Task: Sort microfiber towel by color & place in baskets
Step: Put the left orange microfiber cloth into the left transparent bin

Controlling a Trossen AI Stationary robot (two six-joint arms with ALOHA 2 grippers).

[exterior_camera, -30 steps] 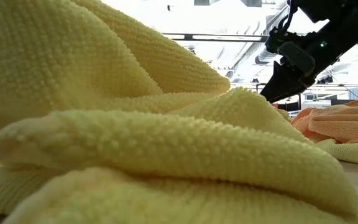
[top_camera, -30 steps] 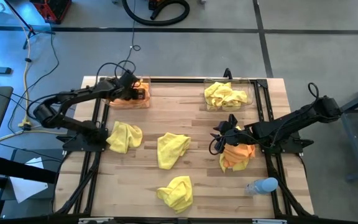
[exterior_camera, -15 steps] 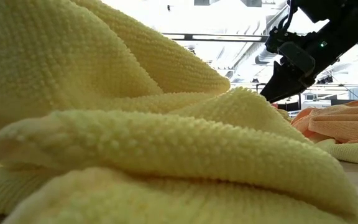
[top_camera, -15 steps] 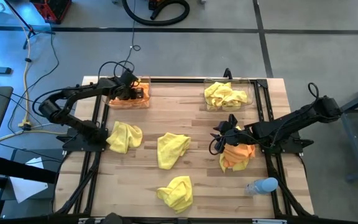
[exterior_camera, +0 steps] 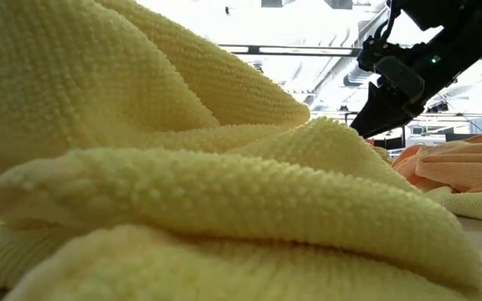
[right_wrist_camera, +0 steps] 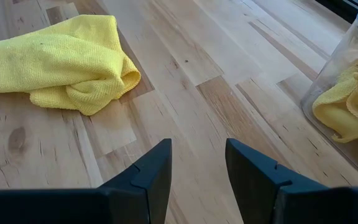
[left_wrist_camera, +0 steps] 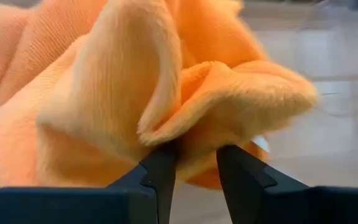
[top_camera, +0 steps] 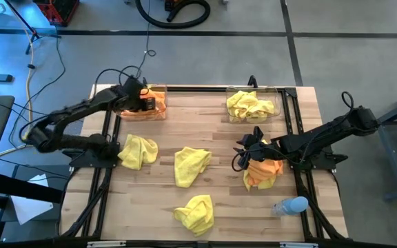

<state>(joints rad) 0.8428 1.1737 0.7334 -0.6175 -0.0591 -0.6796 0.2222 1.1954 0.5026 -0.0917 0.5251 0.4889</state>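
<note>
My left gripper [top_camera: 145, 102] sits at the far-left basket [top_camera: 158, 114], fingers [left_wrist_camera: 160, 177] parted narrowly with orange towel [left_wrist_camera: 142, 93] bunched between and above them. My right gripper [top_camera: 240, 157] hangs open over bare wood beside another orange towel [top_camera: 262, 172]. Four yellow towels [top_camera: 191, 165] lie on the table [top_camera: 205, 127]; more yellow fills the far-right basket [top_camera: 276, 93].

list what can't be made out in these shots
- Low view: a yellow towel right at the lens hides most of the table.
- Left wrist view: orange towel fills the picture, hiding the basket.
- High view: left tool too small to judge its grip.
- High view: right arm covers part of the loose orange towel.
</note>
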